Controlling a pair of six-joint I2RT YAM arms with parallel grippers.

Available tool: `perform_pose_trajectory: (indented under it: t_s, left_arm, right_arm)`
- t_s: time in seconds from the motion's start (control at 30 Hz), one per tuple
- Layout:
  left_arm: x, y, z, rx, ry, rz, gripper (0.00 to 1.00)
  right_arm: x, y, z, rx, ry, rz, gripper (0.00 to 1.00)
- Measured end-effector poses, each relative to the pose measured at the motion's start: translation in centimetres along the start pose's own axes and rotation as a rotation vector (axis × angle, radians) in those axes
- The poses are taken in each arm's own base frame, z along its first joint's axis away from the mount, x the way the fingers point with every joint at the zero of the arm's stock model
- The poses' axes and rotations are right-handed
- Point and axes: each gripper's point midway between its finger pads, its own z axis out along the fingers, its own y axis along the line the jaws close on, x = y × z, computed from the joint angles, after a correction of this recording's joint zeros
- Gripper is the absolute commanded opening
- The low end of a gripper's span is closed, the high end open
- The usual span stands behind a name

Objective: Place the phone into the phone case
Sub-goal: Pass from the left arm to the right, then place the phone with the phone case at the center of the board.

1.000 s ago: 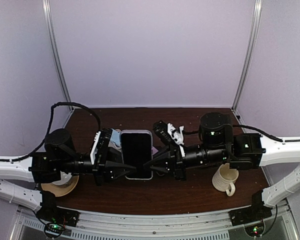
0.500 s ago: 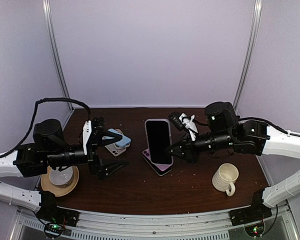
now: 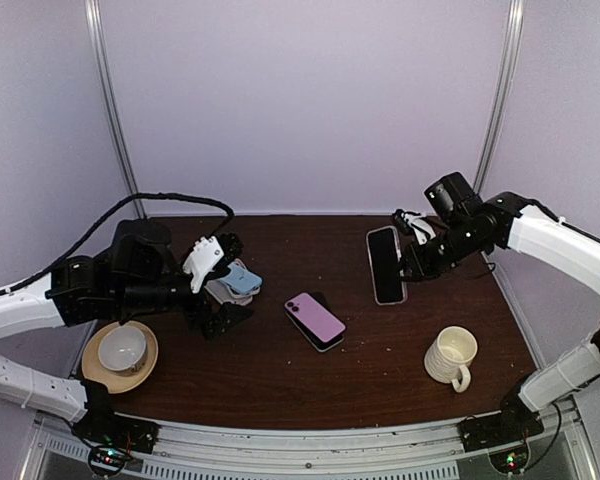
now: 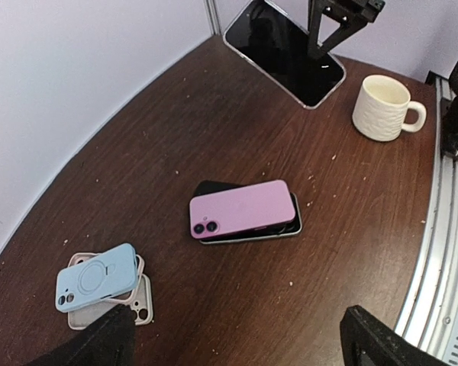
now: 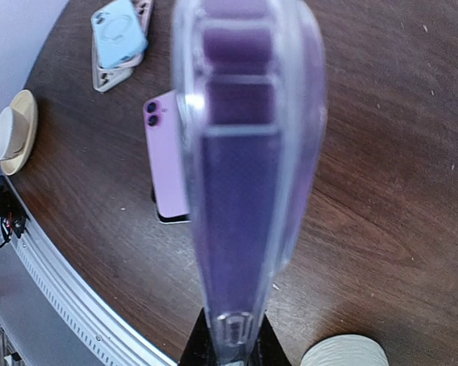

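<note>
While the left fingers (image 4: 370, 343) stand spread, the right fingers (image 3: 417, 262) pinch the clear-cased phone (image 3: 385, 265) above the table (image 3: 280, 370).

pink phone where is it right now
Top view: the pink phone lies camera side up near mid-table, atop a black slab, between the blue case to its left and the mug to its right.

Cream mug (image 3: 450, 356), cup (image 3: 122, 348) on saucer (image 3: 143, 368)
</note>
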Motion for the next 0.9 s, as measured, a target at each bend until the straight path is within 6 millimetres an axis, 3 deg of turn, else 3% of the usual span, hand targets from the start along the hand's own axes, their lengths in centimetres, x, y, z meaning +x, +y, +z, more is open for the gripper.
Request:
perform_pose_trajectory:
  t_s: [0.17, 0.47, 0.63, 0.9]
  left_arm:
    - [1.3, 1.0, 1.2, -0.006, 0.082, 0.016, 0.97]
    - [2.8, 2.9, 2.5, -0.012, 0.148, 0.010, 0.98]
    - [3.1, 3.1, 2.8, -0.002, 0.156, 0.005, 0.98]
    - [3.7, 3.1, 3.4, 0.013, 0.178, 0.004, 0.98]
  right_arm:
    - [1.3, -4.5, 3.1, 0.055, 0.172, 0.147, 0.00]
    - [2.4, -9.7, 6.3, 0.044, 0.318, 0.328, 0.00]
    - [3.1, -11.7, 7.9, 0.040, 0.381, 0.366, 0.00]
    - [4.5, -13.6, 8.6, 0.034, 0.434, 0.418, 0.00]
